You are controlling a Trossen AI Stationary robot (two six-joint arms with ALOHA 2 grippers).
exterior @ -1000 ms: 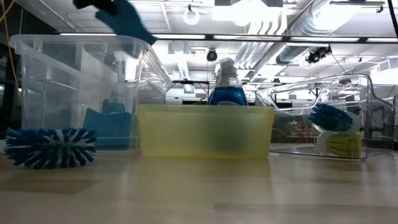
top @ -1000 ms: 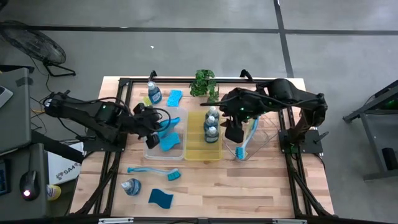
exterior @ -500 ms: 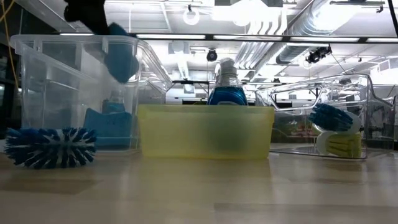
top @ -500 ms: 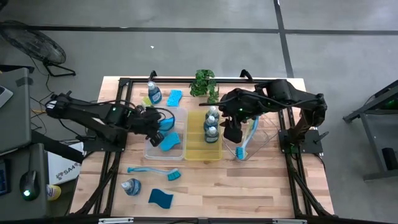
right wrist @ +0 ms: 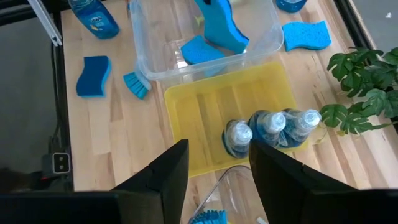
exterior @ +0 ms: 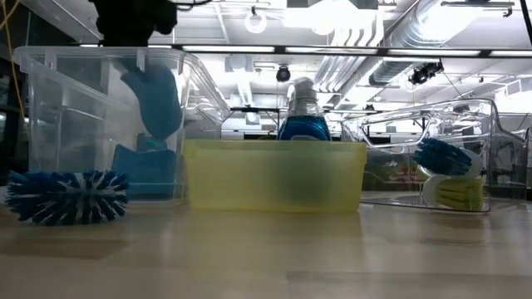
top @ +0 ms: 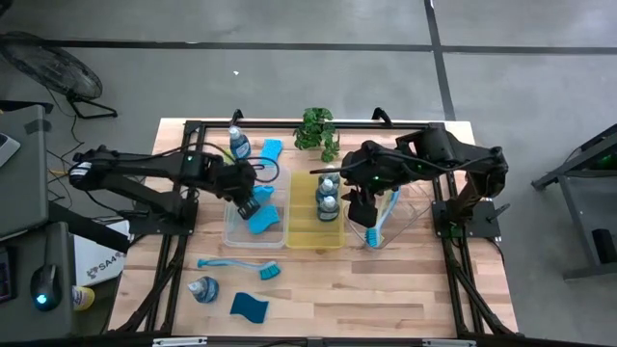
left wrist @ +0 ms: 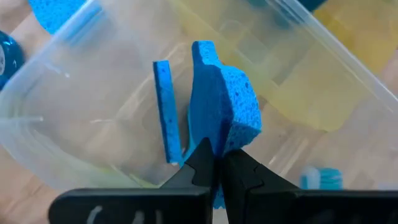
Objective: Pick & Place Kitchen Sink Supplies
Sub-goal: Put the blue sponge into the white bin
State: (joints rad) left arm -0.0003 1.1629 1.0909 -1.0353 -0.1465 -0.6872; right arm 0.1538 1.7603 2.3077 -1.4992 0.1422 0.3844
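While pinched, sponge [left wrist: 219,112] hangs vert.

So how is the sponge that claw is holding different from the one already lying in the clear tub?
The held sponge hangs on edge, pinched by the left gripper, partly above the clear tub's rim. The other sponge lies loose on the tub's floor, touched by nothing. Both are blue with wavy edges.
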